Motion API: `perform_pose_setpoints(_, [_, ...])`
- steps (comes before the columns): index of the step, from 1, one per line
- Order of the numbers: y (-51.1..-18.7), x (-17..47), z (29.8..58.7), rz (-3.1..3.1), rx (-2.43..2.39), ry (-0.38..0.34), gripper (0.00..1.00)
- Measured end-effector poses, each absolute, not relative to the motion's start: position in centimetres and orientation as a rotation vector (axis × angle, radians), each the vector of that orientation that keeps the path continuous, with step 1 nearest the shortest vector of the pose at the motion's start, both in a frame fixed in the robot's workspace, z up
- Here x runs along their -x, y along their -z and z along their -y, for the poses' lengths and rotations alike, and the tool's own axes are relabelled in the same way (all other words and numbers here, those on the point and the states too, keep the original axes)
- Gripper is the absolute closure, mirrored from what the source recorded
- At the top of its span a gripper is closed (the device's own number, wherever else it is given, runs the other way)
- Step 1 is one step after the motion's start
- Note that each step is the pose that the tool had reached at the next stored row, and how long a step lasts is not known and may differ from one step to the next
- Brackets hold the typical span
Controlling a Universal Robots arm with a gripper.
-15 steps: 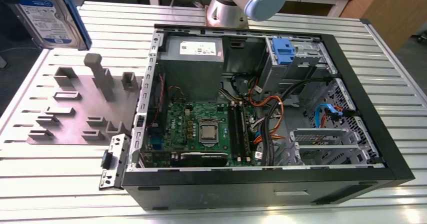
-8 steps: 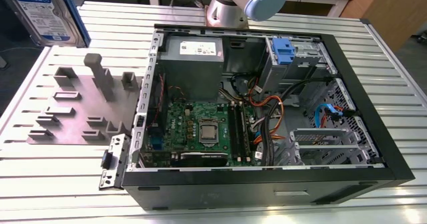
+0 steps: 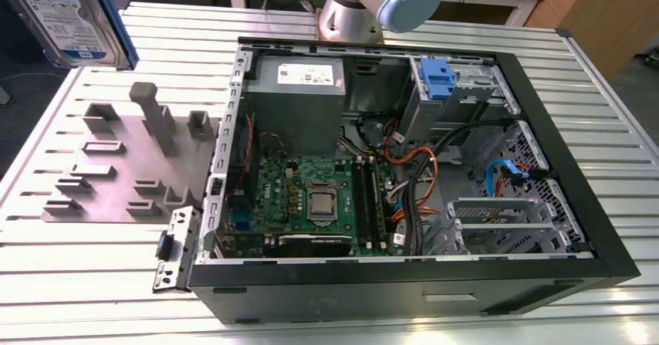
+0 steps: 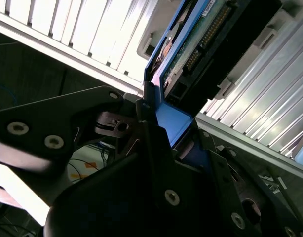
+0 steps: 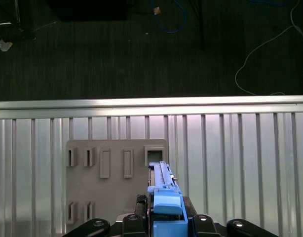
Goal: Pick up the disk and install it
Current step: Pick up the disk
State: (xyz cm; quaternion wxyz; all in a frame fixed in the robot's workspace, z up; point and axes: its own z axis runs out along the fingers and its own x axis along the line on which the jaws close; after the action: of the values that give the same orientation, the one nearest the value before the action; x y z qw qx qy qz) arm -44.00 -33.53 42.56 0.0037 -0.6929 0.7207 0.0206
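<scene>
The exterior view is bright and even, with a soft sheen on the slatted table (image 3: 618,113) and on the label of the disk (image 3: 64,21), while the inside of the computer case (image 3: 572,167) lies in deeper shade. In the second wrist view the table burns out to near white, and the gripper (image 4: 172,129) is an almost black mass against it. In the first wrist view a strip of glare runs along the table's edge, the floor (image 5: 117,49) beyond is dim, and the grey fixture plate (image 5: 117,192) is flatly lit.
</scene>
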Motion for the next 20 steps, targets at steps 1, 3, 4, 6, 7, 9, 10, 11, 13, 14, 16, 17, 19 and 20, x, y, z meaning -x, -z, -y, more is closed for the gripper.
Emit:
perform_pose_setpoints(1, [-42.6, 44.0, 33.5, -2.259, 2.172, -0.065, 0.64])
perform_pose_setpoints(3, [-42.8, 44.0, 33.5, -2.259, 2.172, -0.065, 0.64])
perform_pose_setpoints(4, [-42.9, 44.0, 33.5, -2.259, 2.172, -0.065, 0.64])
perform_pose_setpoints(6, [-43.0, 44.0, 33.5, -2.259, 2.172, -0.065, 0.64])
perform_pose_setpoints(7, [-43.1, 44.0, 33.5, -2.259, 2.172, -0.065, 0.64])
perform_pose_setpoints(9, [-43.2, 44.0, 33.5, -2.259, 2.172, -0.065, 0.64])
perform_pose_setpoints(10, [-43.3, 44.0, 33.5, -2.259, 2.172, -0.065, 0.64])
perform_pose_setpoints(11, [-43.4, 44.0, 33.5, -2.259, 2.172, -0.065, 0.64])
perform_pose_setpoints(13, [-43.5, 44.0, 33.5, -2.259, 2.172, -0.065, 0.64])
perform_pose_setpoints(14, [-43.6, 44.0, 33.5, -2.259, 2.172, -0.065, 0.64])
perform_pose_setpoints(16, [-43.7, 44.0, 33.5, -2.259, 2.172, -0.065, 0.64])
perform_pose_setpoints(17, [-43.8, 44.0, 33.5, -2.259, 2.172, -0.065, 0.64])
perform_pose_setpoints(19, [-44.0, 44.0, 33.5, -2.259, 2.172, -0.065, 0.64])
perform_pose_setpoints(20, [-44.0, 44.0, 33.5, -2.259, 2.172, -0.065, 0.64])
